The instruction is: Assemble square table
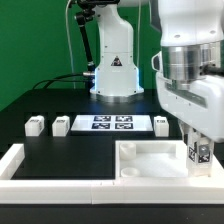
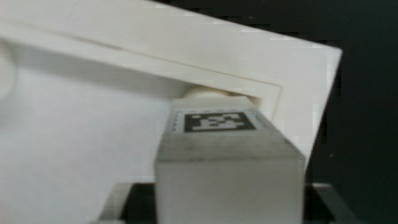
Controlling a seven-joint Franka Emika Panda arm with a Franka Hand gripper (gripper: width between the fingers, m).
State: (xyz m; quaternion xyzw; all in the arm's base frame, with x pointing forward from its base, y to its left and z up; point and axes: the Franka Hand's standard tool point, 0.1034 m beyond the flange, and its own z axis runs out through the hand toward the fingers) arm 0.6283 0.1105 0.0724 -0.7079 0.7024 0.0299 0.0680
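Pinching tagged white blocky leg (image 2: 217, 150), jaws at rimmed square tabletop (image 1: 150, 162) corner.

Tabletop (image 1: 152, 160) — white moulded plastic, smooth, slight sheen at the rim. Leg (image 2: 217, 168): same white plastic, matt, w/ a flat-printed black-and-white tag (image 2: 217, 122). Work surface (image 1: 70, 152): black, matt, no glare. Marker board (image 1: 108, 123): thin white sheet, dull finish. Arm housing (image 1: 195, 20) — glossy white; wrist ring (image 1: 187, 63) approx. metallic grey.
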